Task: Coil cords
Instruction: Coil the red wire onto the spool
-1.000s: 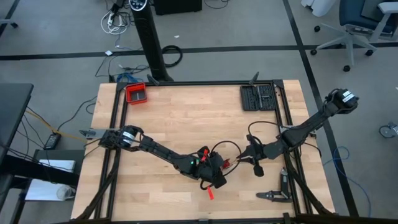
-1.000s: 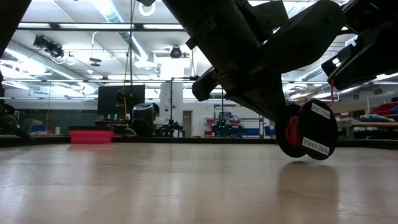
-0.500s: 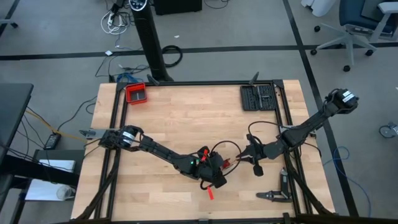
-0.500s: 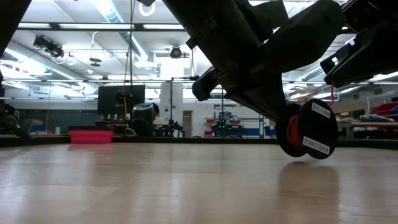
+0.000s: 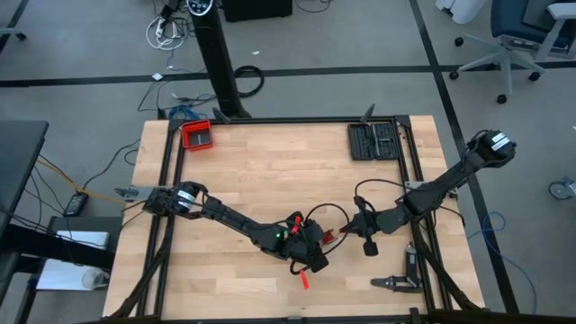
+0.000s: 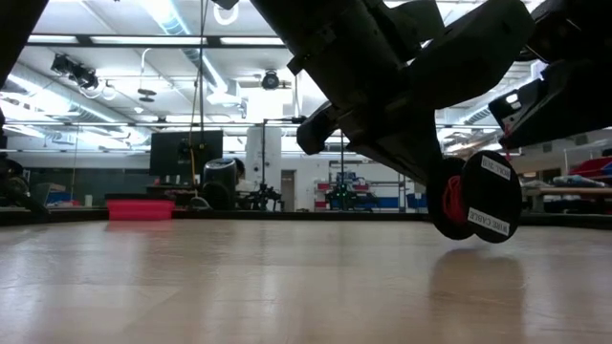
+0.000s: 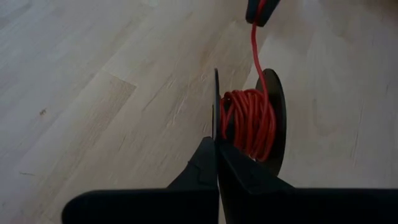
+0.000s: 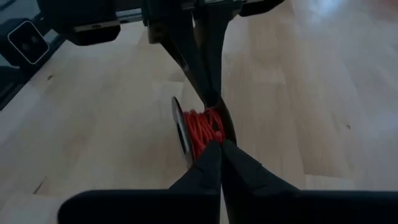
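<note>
Cord [image 5: 328, 237] shows in the high view as a small red spot between the two grippers, near the front middle of the table [image 5: 270, 171]. The left gripper [image 5: 310, 241] sits just left of that spot, its arm reaching in from the table's left edge, and the right gripper [image 5: 349, 229] sits just right of it. A red tray [image 5: 196, 135] rests at the table's far left corner and a black tool case [image 5: 374, 140] at the far right, both well apart from the cord. In the low view a black spool [image 6: 478, 196] hangs just above the table under the dark arms, with red cord [image 6: 452, 199] wound between its two discs and white labels on the nearer disc; the tray [image 6: 140, 209] lies far back. In the left wrist view the left gripper [image 7: 216, 163] is pinched tight on one disc of the spool [image 7: 272, 118], the wound cord [image 7: 249, 121] lies beside its fingers, and a single strand rises from the winding to the right gripper [image 7: 260, 9], which pinches it. In the right wrist view the right gripper [image 8: 221, 157] has its fingers pressed together just in front of the cord [image 8: 204, 129] on the spool [image 8: 181, 134], with the left arm's fingers [image 8: 205, 56] reaching to the spool from beyond it.
</note>
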